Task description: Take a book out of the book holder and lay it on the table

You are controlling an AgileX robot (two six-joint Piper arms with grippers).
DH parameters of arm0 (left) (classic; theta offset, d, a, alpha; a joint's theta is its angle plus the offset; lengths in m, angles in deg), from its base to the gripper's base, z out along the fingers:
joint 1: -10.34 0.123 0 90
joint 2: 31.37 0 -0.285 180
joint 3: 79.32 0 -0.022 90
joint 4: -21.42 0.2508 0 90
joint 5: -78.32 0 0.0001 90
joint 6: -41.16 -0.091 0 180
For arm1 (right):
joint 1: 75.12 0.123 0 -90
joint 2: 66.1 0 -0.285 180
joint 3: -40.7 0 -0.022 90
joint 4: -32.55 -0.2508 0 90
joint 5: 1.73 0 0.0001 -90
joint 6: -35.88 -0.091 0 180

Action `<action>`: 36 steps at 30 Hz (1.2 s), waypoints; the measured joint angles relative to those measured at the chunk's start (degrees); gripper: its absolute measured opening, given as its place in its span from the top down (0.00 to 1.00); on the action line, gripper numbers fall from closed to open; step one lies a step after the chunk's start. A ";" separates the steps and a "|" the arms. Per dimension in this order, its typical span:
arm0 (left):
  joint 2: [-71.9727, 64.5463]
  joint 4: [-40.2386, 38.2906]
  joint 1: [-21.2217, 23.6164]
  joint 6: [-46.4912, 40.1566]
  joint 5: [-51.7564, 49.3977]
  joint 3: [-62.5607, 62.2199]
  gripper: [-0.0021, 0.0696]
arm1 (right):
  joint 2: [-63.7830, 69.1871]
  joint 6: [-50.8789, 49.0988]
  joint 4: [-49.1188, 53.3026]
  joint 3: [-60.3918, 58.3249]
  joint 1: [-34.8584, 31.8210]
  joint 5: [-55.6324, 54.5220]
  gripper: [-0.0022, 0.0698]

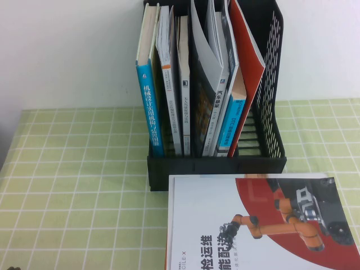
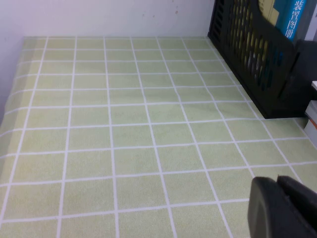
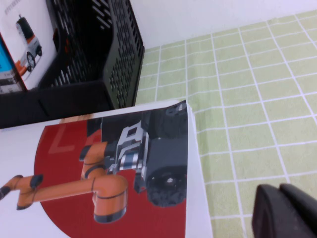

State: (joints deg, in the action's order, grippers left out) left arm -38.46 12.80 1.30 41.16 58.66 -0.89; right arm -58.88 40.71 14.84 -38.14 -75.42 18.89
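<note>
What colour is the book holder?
Black, clearest in the high view: book holder. Left gripper, right gripper hover low.

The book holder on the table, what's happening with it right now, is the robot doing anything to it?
Nothing is being handled at this moment. The book holder stands at the back of the table, full of upright books, with the book, the red-covered one, leaning in its rightmost slot. A white-and-red book showing an orange robot arm lies flat in front of the rack. The left gripper hangs over bare cloth left of the rack, and the right gripper over cloth beside the flat book. Neither holds anything.
</note>
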 joint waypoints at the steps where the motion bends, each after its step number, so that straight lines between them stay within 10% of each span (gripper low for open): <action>1: 0.00 0.00 0.00 0.00 0.00 0.00 0.97 | 0.00 0.00 0.00 0.00 0.00 0.00 0.97; 36: 0.00 0.00 0.00 0.00 0.23 0.00 0.97 | 0.00 0.00 0.00 0.00 0.00 -0.96 0.97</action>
State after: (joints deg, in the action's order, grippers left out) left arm -38.46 12.80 1.30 41.16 58.89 -0.89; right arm -58.88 40.71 14.84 -38.14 -75.42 17.94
